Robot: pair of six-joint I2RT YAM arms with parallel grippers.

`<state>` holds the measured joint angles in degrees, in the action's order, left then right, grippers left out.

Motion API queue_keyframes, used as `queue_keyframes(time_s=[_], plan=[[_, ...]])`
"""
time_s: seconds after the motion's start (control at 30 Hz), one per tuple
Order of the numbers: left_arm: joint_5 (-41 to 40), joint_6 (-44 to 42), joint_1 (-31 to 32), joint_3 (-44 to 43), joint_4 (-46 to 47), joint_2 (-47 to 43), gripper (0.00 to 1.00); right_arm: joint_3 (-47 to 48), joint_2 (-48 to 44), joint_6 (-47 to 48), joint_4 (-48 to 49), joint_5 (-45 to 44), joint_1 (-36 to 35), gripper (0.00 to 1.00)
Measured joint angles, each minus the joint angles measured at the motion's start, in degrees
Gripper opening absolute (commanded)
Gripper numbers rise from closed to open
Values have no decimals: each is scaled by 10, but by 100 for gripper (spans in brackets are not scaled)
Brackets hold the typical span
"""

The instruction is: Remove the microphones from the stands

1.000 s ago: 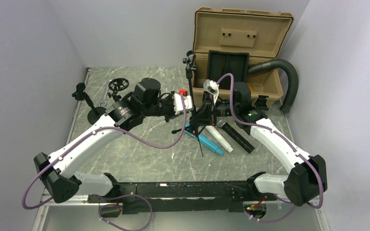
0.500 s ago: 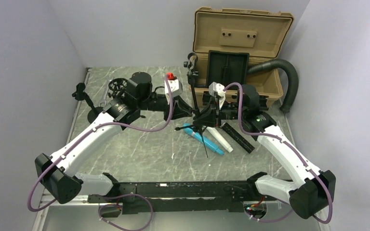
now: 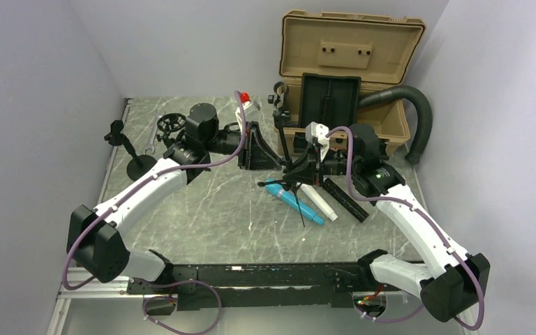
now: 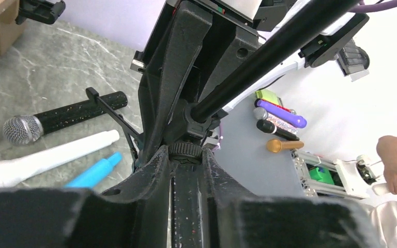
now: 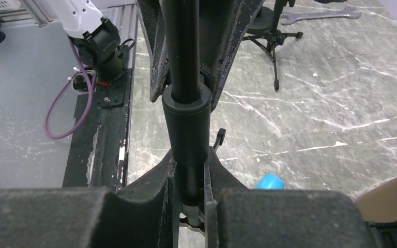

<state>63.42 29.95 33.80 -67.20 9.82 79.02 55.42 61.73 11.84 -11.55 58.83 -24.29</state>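
Note:
The black tripod microphone stand (image 3: 287, 150) is held up over mid-table, tilted, with its clip (image 3: 278, 91) at the top; I see no microphone in the clip. My left gripper (image 3: 277, 162) is shut on the stand's knurled collar (image 4: 186, 151). My right gripper (image 3: 300, 167) is shut on the stand's pole sleeve (image 5: 186, 129) from the other side. A blue microphone (image 3: 294, 201), a white one (image 3: 317, 201) and a black one (image 3: 344, 199) lie on the table below the stand's feet.
An open tan case (image 3: 349, 70) with a black insert stands at the back right, with a black hose (image 3: 415, 115) beside it. A small round-base stand (image 3: 138, 164), a shock mount (image 3: 171, 124) and a wrench (image 3: 150, 146) lie at the left.
My left gripper has swung right, rolled over and closed on the stand's knurled collar. My right arm has shifted slightly right while still holding the pole.

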Motion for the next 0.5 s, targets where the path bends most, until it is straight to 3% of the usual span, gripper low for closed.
queue_keyframes(time_s=[0.1, 0.2, 0.37, 0.5], plan=[[14, 8, -1, 0, 3, 0, 67, 0, -5, 3, 0, -3, 0, 0], [28, -21, -1, 0, -26, -14, 84, 0, -5, 2, 0, -21, 3, 0], [-9, -160, -2, -21, -162, -70, 90, -2, -1, -10, 0, -54, 19, 0], [-118, -291, 14, -50, -245, -117, 90, -6, 3, -35, 6, -55, 22, 0]])
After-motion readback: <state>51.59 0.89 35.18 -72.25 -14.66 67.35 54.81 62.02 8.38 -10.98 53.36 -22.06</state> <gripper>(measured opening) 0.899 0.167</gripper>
